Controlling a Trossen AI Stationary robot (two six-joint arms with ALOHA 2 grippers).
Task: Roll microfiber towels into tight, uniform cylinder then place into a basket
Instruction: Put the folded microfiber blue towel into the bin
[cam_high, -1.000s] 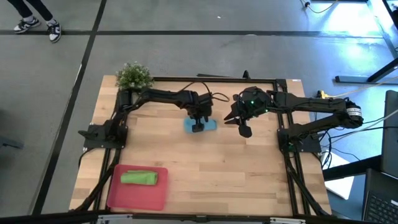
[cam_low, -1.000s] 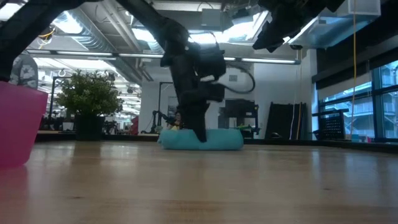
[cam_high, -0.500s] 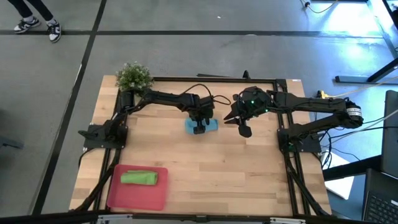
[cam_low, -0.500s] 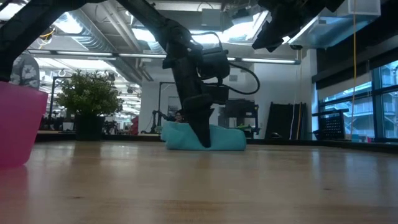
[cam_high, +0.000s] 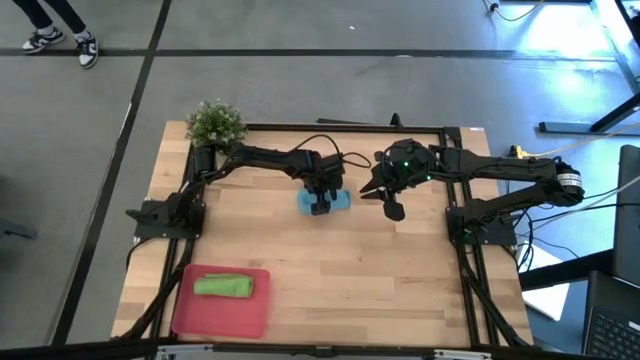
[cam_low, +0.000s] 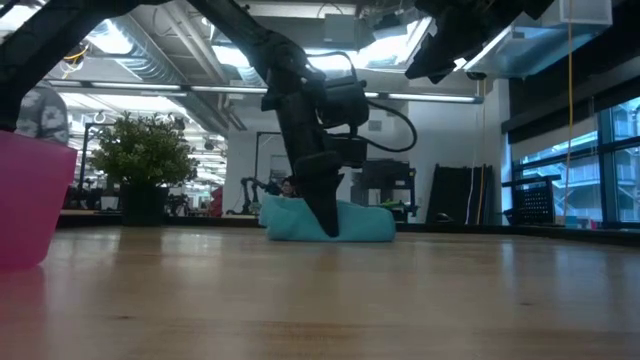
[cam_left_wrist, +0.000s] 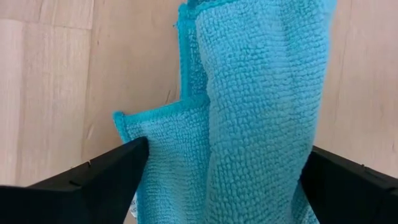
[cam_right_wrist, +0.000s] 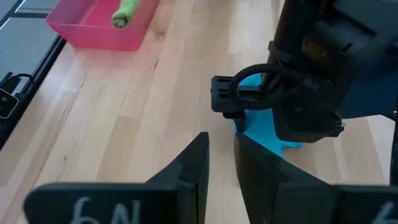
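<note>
At the desk's (cam_high: 330, 270) near left corner sits the pinkish-red basket (cam_high: 222, 301), with the rolled lime green towel (cam_high: 224, 286) lying inside it along its far side. It is well apart from both sets of fingers. In the right wrist view the same basket (cam_right_wrist: 99, 25) shows far beyond that arm's fingers, with the green roll (cam_right_wrist: 126, 10) in it.

At the far left corner stands a small bushy plant (cam_high: 215, 122), also seen in the low view (cam_low: 145, 160).

The left gripper (cam_high: 320, 203) reaches to the middle of the desk's far half and points down onto the light blue towel (cam_high: 324, 201). In the left wrist view its two fingers (cam_left_wrist: 93, 180) stand wide, one on each side of the blue towel (cam_left_wrist: 249, 112), which fills the gap between them as a loosely rolled bundle with a flat flap sticking out toward one finger. Whether the fingers press on the cloth cannot be told. In the low view the blue towel (cam_low: 330, 221) lies on the desk as a low lumpy roll, and the left gripper (cam_low: 325, 215) comes down in front of it to the desk top.

Just to the right, the right gripper (cam_high: 393, 209) hangs above the desk, near the blue towel but apart from it. Its fingers (cam_right_wrist: 193, 165) stand narrow, only a slim gap between them, holding nothing; past them lie the left arm's wrist and the blue towel (cam_right_wrist: 264, 134).
</note>
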